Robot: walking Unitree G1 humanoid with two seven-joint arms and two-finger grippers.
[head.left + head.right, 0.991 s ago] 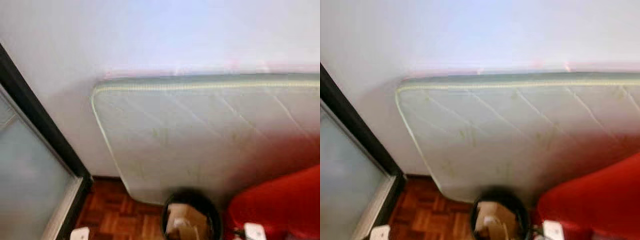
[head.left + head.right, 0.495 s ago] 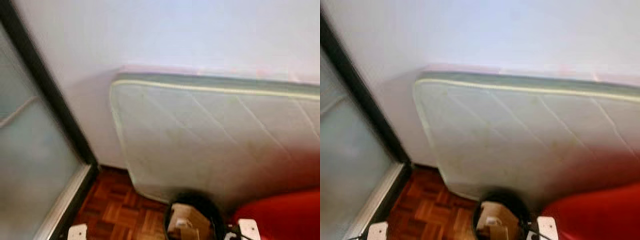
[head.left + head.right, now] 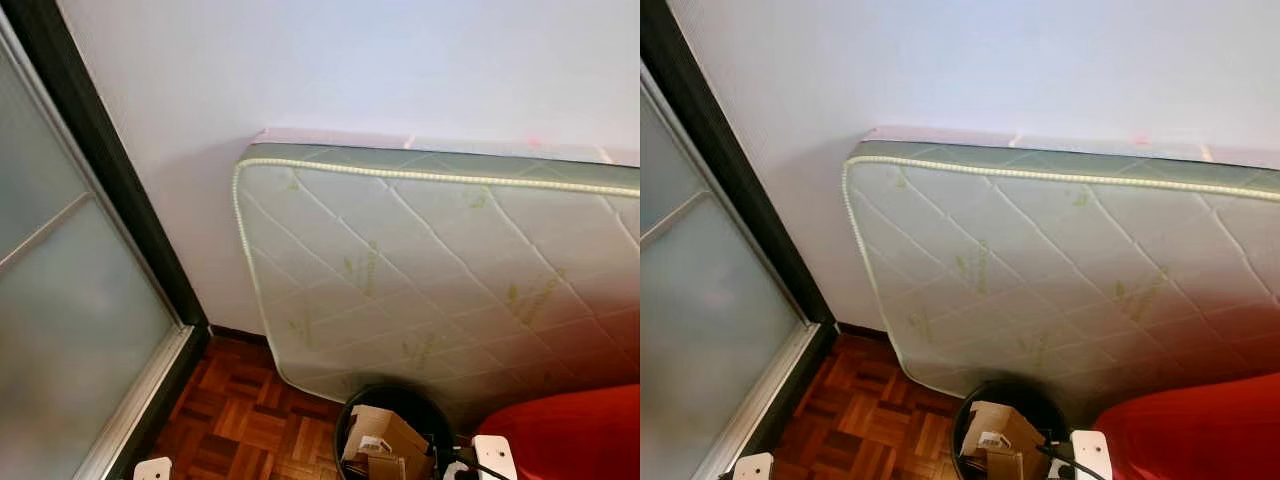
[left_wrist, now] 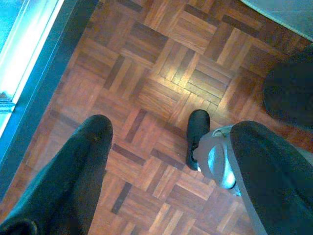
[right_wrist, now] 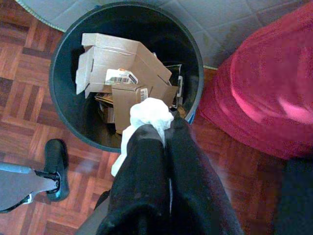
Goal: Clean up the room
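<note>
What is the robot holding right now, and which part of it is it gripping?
The right gripper pinches a crumpled white tissue by its middle, above the black bin of cardboard boxes. The left gripper is open and holds nothing.

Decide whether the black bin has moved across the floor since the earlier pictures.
No. The black bin sits against the mattress bottom edge as before; the camera moved.
</note>
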